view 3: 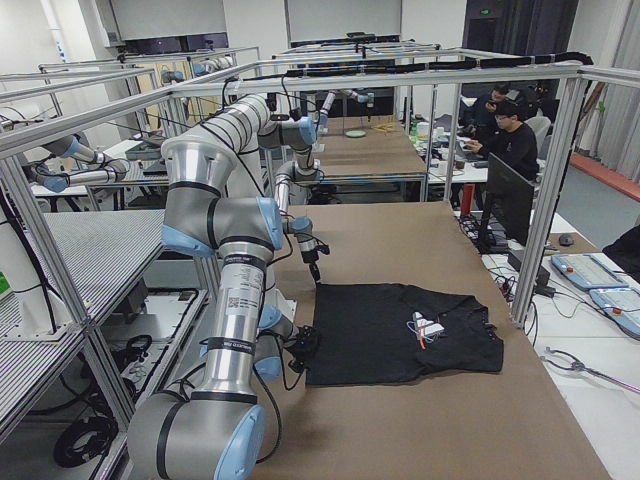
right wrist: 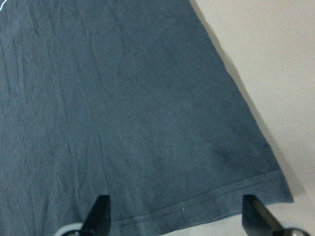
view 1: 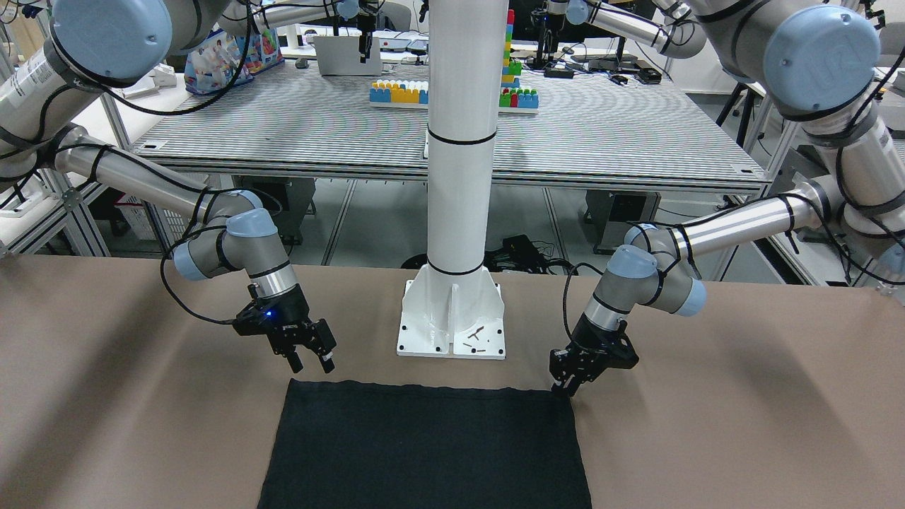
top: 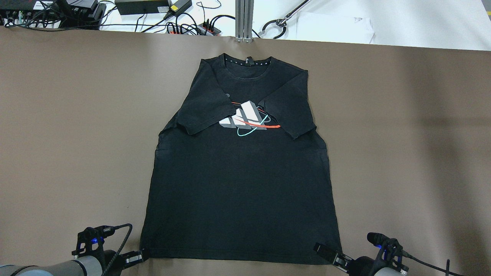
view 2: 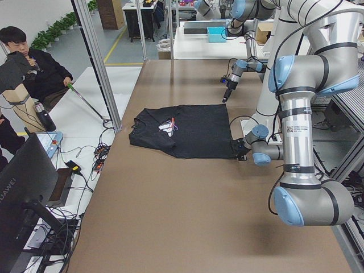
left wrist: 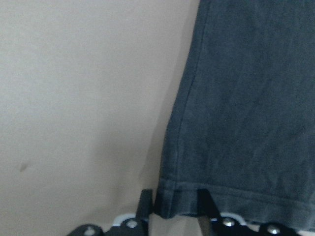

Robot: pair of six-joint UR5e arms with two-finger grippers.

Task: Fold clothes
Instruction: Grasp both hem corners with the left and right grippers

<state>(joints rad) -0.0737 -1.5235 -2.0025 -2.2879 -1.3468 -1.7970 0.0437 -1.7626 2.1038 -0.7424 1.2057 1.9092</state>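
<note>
The clothes are one black T-shirt (top: 238,184) lying flat on the brown table, collar at the far edge, both sleeves folded in over a chest print. My left gripper (left wrist: 173,209) rests on the near hem's left corner. Its fingers stand a narrow gap apart, one on the bare table and one on the fabric, and the cloth between them lies unbunched. It appears low on the hem corner in the front view, left gripper (view 1: 567,385). My right gripper (view 1: 311,360) hovers wide open just above the other hem corner, with the hem (right wrist: 197,206) spanning between its fingertips.
A white post base (view 1: 452,318) stands on the table just behind the hem, between the two arms. Cables and power bricks (top: 153,11) lie beyond the table's far edge. A person (view 2: 34,68) sits past that far end.
</note>
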